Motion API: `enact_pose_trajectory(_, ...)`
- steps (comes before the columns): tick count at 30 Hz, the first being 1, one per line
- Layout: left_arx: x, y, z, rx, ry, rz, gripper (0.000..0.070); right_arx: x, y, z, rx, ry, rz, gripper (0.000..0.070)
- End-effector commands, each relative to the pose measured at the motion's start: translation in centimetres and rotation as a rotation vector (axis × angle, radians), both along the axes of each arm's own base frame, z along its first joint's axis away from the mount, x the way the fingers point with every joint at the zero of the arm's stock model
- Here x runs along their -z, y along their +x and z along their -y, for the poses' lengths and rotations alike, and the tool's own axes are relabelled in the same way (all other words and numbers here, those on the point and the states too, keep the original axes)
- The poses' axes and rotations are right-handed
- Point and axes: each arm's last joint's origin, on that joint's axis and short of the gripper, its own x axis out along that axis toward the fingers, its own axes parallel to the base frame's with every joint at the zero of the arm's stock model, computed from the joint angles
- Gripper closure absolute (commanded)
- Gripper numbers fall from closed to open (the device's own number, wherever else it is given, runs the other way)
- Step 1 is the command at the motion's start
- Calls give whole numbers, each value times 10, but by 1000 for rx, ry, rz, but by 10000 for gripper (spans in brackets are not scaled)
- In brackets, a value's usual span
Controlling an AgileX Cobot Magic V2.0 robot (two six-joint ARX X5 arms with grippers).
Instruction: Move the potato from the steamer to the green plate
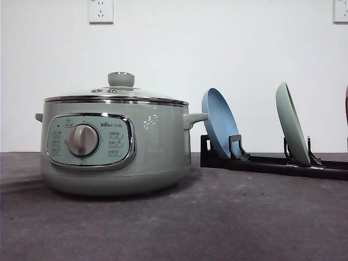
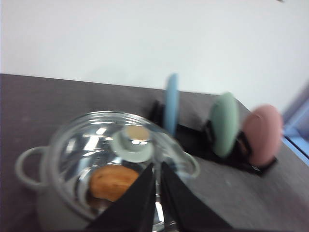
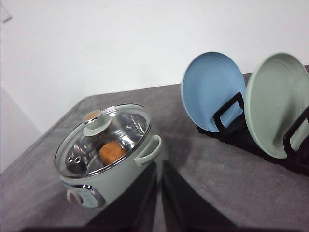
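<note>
The sage-green steamer (image 1: 157, 152) stands on the left of the table with its glass lid (image 1: 117, 93) on. Through the lid I see the orange-brown potato (image 2: 113, 181) (image 3: 112, 152) lying inside. The green plate (image 1: 292, 124) (image 3: 277, 104) stands on edge in a black rack at the right. My left gripper (image 2: 157, 166) hovers above the lid, near its knob (image 2: 133, 142), shut and holding nothing. My right gripper (image 3: 159, 166) is high above the table between steamer and rack, shut and empty too.
A blue plate (image 1: 220, 122) stands in the black rack (image 1: 272, 163) between the steamer and the green plate. A pink plate (image 2: 263, 134) sits at the rack's far end. Dark table surface lies in front of the rack. A white wall is behind.
</note>
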Motion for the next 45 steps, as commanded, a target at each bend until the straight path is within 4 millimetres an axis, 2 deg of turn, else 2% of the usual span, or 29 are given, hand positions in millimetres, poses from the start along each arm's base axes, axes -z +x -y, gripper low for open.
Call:
enact_pose_trajectory(1,-16,-1,3,66,46,41,690,-14,2,-1,-31,-67,19,694)
enact_pose_trajectory(6,-38,6,15,238,130,10,690,-41,10,-3,-105,-147,-25,694)
enact_pose_trajectory(13,-52,10,29,381,216,-10,690,-69,19,-17,-294,-218,-5,694)
enact_pose_trajectory(18,-52,7,33,419,228,-2,683,-72,20,-26,-393,-239,18,693)
enact_pose_trajectory(26,-51,7,33,420,228,-18,670,-70,19,-26,-396,-224,-11,692)
enact_pose_trajectory(28,-51,7,33,420,227,-14,640,-70,20,-26,-382,-226,-17,687)
enact_pose_trajectory(29,-52,7,34,419,227,-12,591,-70,20,-25,-371,-228,-21,658)
enact_pose_trajectory(30,-52,7,34,419,226,-10,536,-70,20,-25,-366,-227,-25,597)
enact_pose_trajectory(34,-52,7,34,419,227,-10,213,-70,21,-25,-327,-224,-39,204)
enact_pose_trajectory(36,-52,7,34,419,227,-10,76,-70,21,-24,-301,-232,-41,77)
enact_pose_trajectory(37,-52,7,34,419,227,-9,30,-69,22,-24,-284,-236,-43,35)
enact_pose_trajectory(39,-52,7,34,419,227,-10,12,-69,22,-23,-271,-241,-44,6)
enact_pose_trajectory(45,-52,8,34,419,226,-10,20,-69,22,-23,-273,-239,-44,6)
